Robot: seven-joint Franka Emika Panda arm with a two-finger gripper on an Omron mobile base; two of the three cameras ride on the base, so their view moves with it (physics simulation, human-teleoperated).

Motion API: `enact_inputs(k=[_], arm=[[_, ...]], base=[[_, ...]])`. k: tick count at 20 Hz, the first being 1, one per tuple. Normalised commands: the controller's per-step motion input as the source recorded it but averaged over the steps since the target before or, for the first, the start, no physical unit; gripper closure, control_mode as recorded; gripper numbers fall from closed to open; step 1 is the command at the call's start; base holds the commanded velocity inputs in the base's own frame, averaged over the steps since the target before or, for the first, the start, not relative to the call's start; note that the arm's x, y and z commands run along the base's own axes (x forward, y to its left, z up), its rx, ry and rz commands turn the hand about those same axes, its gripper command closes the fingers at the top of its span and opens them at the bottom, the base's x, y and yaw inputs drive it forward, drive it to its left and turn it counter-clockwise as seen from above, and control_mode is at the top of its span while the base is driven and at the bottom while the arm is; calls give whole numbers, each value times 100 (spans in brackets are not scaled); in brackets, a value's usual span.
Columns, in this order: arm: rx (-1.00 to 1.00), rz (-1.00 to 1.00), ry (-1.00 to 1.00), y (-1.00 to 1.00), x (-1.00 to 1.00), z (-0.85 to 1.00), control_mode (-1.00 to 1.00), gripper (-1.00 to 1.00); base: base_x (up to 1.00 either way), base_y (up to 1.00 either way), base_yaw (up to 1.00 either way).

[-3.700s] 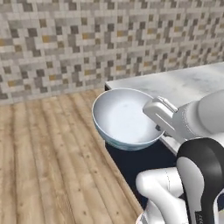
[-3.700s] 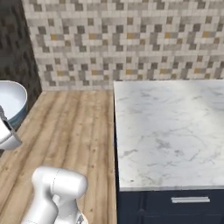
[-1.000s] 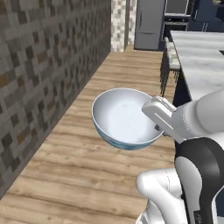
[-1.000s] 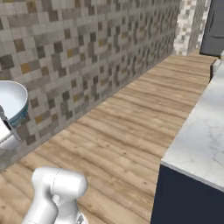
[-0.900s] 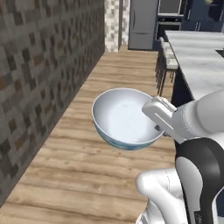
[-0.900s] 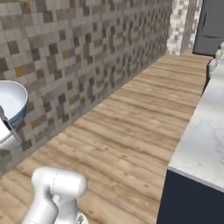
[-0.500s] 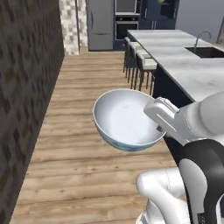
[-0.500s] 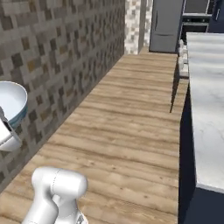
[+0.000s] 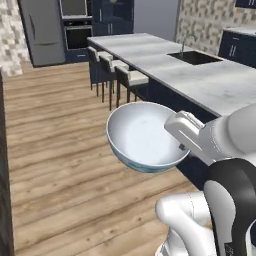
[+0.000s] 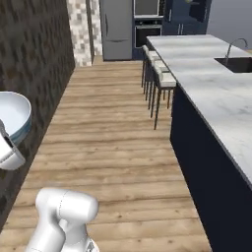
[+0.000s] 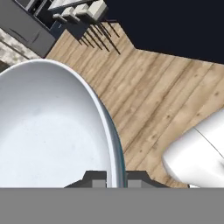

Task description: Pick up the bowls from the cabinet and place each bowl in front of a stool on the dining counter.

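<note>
Claw [image 11: 116, 177] pinches the rim of the white bowl [image 9: 145, 137], carried mid-air at the centre of the left base view. The dining bench [image 9: 200, 80] lies toward the upper right, stools [image 9: 131, 82] along its near edge. Open wooden floor [image 9: 55, 150] in between gives free room.

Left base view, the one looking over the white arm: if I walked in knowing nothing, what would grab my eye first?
A big glossy white bowl with a teal-blue outside, held in mid-air above the wooden floor by the gripper pinching its rim. Behind it to the right runs the long marble dining counter with a black sink, and a row of stools is tucked along its near side.
</note>
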Motion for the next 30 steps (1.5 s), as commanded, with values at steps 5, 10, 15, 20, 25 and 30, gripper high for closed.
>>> enact_inputs(k=[5, 10, 15, 20, 25, 30], arm=[[0, 0, 0, 0, 0, 0, 100, 100], [0, 0, 0, 0, 0, 0, 100, 100], [0, 0, 0, 0, 0, 0, 100, 100], [0, 0, 0, 0, 0, 0, 100, 100], [0, 0, 0, 0, 0, 0, 100, 100], [0, 0, 0, 0, 0, 0, 100, 100]], base=[[100, 100, -51], [100, 100, -50], [100, 100, -51], [100, 100, -51], [100, 100, -49], [100, 100, -46]])
